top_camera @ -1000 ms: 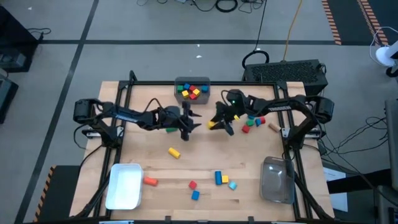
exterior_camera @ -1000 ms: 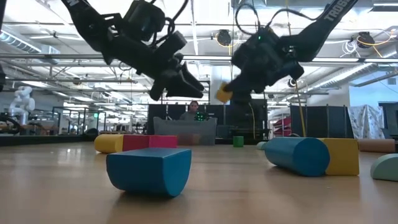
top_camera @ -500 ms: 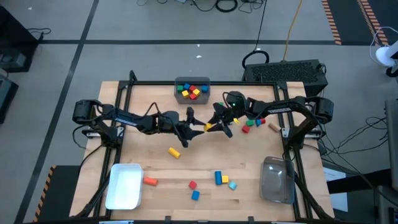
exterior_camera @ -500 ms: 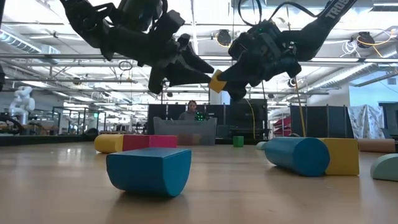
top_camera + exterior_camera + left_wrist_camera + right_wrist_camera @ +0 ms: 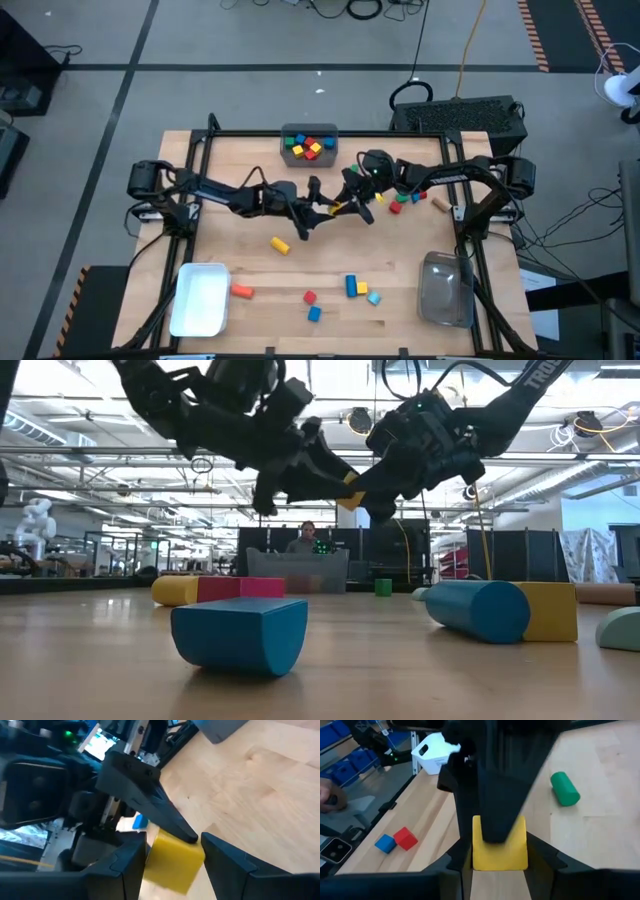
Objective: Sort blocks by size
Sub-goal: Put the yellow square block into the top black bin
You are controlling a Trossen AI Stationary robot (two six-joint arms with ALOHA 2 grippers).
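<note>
Mid-air handover, centre of the high view, well above the table: right gripper (image 5: 345, 205) clamps a yellow block (image 5: 348, 494) between part-closed jaws, while left gripper (image 5: 313, 208) has its open fingers either side of it, apparently to take it over. I cannot tell whether the left fingers touch it. The block looks near-cubic, no clear long axis, one flat face toward the left wrist.

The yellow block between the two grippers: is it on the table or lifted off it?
Lifted. In the low view the yellow block hangs high above the table, between the right gripper fingers, with the left gripper open around it.
</note>
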